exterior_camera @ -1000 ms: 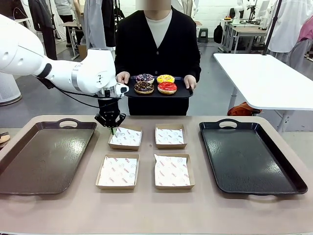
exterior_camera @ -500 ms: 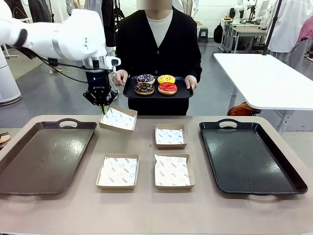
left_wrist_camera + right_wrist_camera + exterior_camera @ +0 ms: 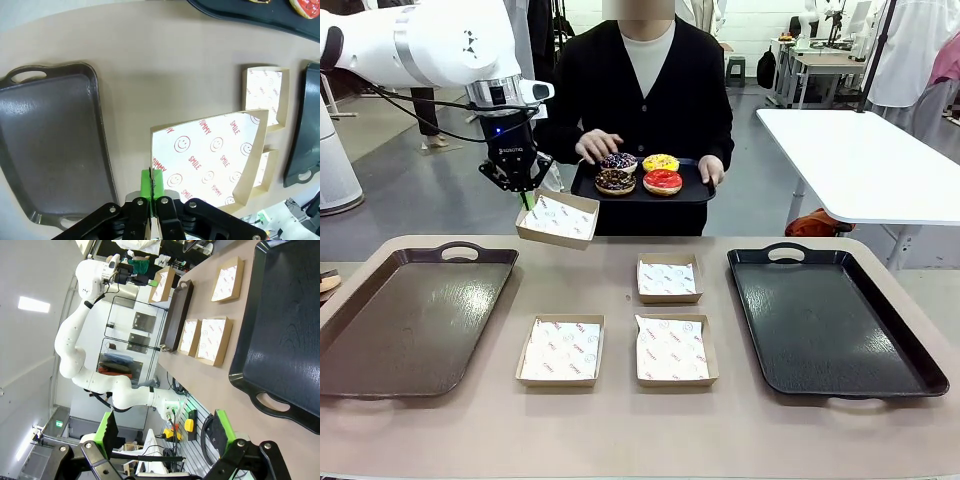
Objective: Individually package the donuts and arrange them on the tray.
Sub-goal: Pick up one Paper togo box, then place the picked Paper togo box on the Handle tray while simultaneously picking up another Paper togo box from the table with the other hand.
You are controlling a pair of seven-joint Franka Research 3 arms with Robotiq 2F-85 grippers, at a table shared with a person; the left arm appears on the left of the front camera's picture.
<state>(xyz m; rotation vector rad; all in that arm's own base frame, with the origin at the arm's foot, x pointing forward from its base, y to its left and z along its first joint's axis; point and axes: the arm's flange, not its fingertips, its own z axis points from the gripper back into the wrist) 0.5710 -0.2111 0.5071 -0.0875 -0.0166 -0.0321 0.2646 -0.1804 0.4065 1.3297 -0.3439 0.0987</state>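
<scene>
- Pinched in the left gripper (image 3: 528, 195) (image 3: 153, 180), well clear of the beige table (image 3: 640, 430): a shallow brown cardboard box lined with white printed paper (image 3: 558, 220) (image 3: 210, 155). Green pads closed on one wall, cardboard and liner together.
- Held a little tilted, open face up, just below and beside the small black serving tray (image 3: 695, 190) in the person's grasp. Probably offered there so a donut can go straight in without a reach across the table.
- Left arm raised high from picture left, wrist pointing straight down, fingers vertical over the box's left edge.
- All four ring donuts on that serving tray, none packaged yet:
  - purple-and-white sprinkled chocolate donut (image 3: 617, 160) and yellow-glazed donut (image 3: 659, 161) at the back
  - sprinkled dark chocolate donut (image 3: 614, 179) and red-glazed donut (image 3: 662, 179) in front
- One hand of the person (image 3: 598, 146) poised over the purple-and-white sprinkled one — touching or not, hard to tell from here; the other hand (image 3: 708, 168) gripping the serving tray's edge.
- Three more lined boxes (image 3: 668, 278) flat on the table, between the large brown tray (image 3: 410, 320) and the large black tray (image 3: 830, 320) — each presumably awaiting its own donut.
- Right gripper (image 3: 165, 425): pads spread wide with nothing between them, parked near the black tray's handle end.
</scene>
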